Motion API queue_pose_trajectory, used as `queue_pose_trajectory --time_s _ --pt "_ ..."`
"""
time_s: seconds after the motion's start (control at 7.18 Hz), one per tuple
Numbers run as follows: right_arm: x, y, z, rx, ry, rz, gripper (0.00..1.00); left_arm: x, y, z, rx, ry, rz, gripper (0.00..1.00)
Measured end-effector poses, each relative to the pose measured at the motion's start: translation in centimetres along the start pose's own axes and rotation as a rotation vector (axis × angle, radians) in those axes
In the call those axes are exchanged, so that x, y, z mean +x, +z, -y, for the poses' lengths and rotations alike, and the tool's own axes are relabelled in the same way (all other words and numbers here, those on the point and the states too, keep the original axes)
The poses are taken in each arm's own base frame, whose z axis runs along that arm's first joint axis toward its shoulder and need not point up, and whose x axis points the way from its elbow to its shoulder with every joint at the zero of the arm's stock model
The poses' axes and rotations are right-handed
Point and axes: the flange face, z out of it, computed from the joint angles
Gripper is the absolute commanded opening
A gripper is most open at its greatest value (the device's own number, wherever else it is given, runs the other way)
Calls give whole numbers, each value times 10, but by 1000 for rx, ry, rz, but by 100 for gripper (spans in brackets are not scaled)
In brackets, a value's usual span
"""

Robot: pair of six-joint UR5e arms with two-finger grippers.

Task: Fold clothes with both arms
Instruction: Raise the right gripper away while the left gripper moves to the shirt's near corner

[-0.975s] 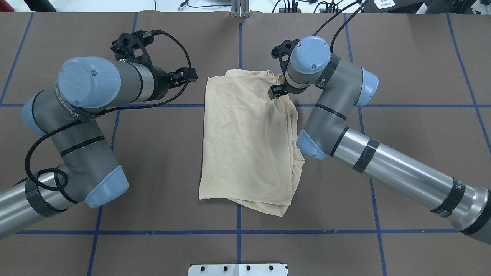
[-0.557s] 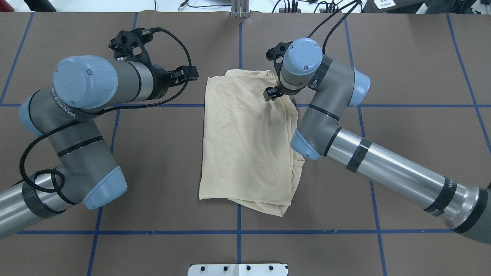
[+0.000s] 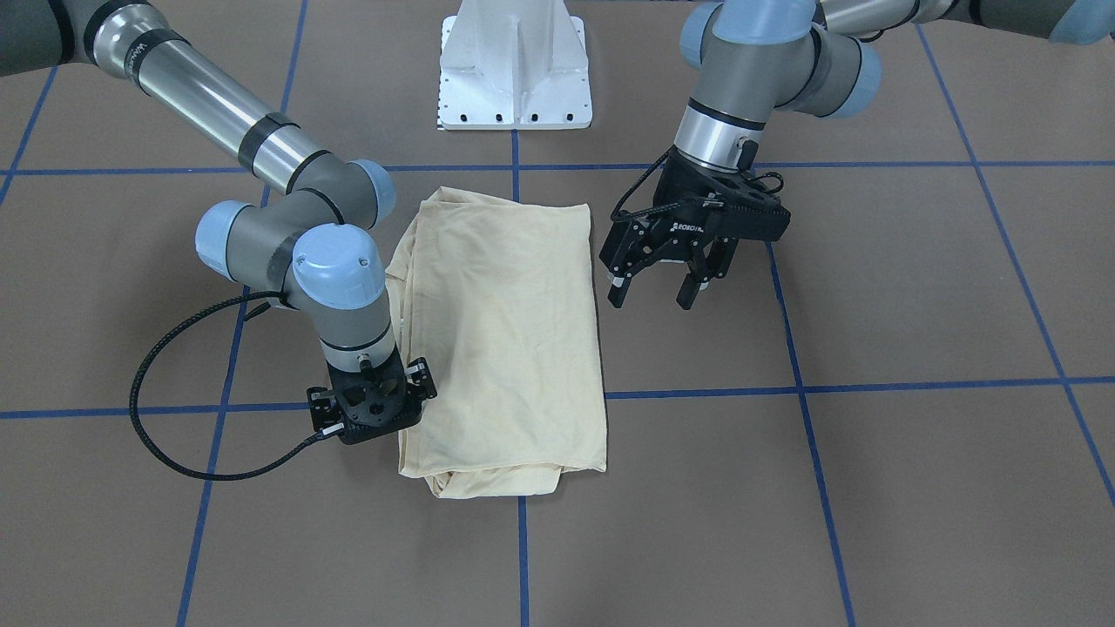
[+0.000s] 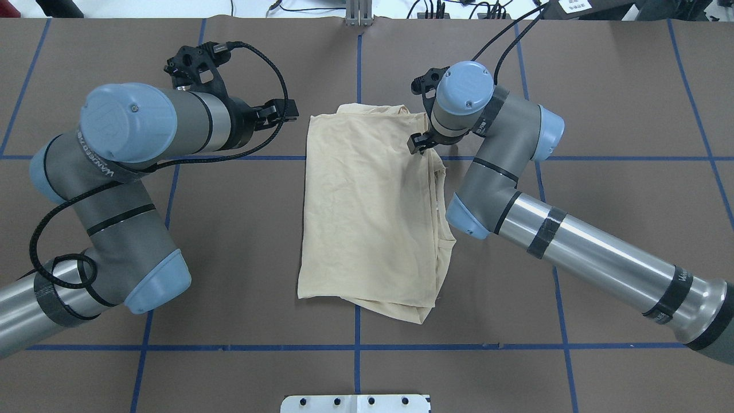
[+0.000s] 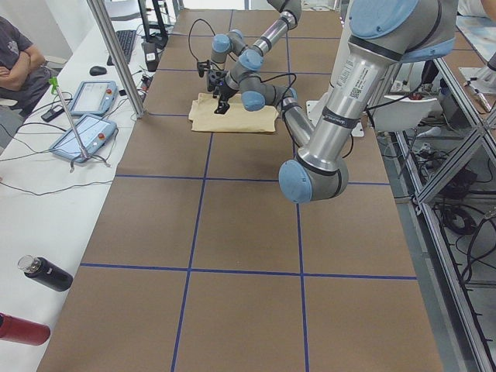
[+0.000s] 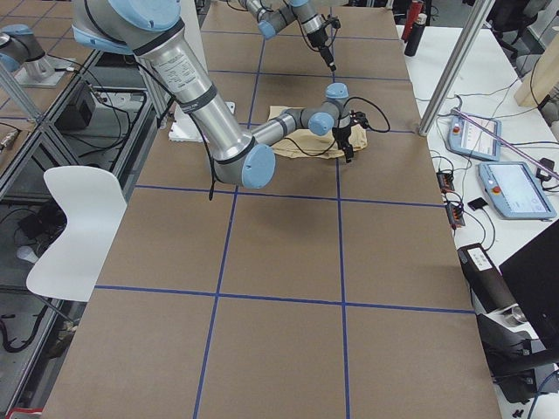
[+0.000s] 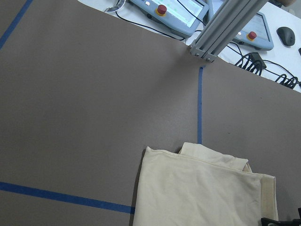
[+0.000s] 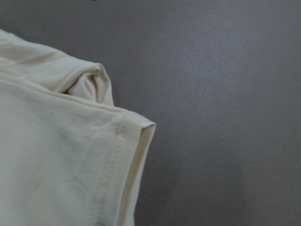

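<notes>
The clothes, one pale cream-yellow shirt (image 4: 367,212), lie folded into a long rectangle in the middle of the brown table, print hidden. My right gripper (image 4: 420,143) points straight down over the shirt's far right corner (image 8: 131,127). Its fingers, under its body (image 3: 370,409), hold no cloth. My left gripper (image 3: 653,292) hovers open above bare table just beside the shirt's (image 3: 514,331) left edge, nothing between its fingers (image 3: 616,292). In the left wrist view the shirt's (image 7: 202,193) far end shows at the bottom.
The white pedestal base (image 3: 514,78) stands at the near edge. Blue tape lines (image 4: 356,347) grid the table. An aluminium post (image 4: 358,14) rises at the far edge, with teach pendants (image 5: 85,116) beyond. A seated person (image 5: 15,58) is beside them, and bottles (image 5: 43,275) lie on the side bench.
My right gripper slid left over the shirt's far edge, then back right toward the corner. The shirt and my left arm have hardly moved.
</notes>
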Motion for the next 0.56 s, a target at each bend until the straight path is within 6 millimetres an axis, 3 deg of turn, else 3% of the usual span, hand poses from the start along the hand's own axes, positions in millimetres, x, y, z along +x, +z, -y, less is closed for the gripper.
queue_pose_trajectory --time_s 0.28,0.56 --pt "36 -2 4 7 0 31 100 1 0 0 -1 1 -2 100" --pt "53 -32 11 -1 12 124 100 4 -3 -5 -12 2 -11 100"
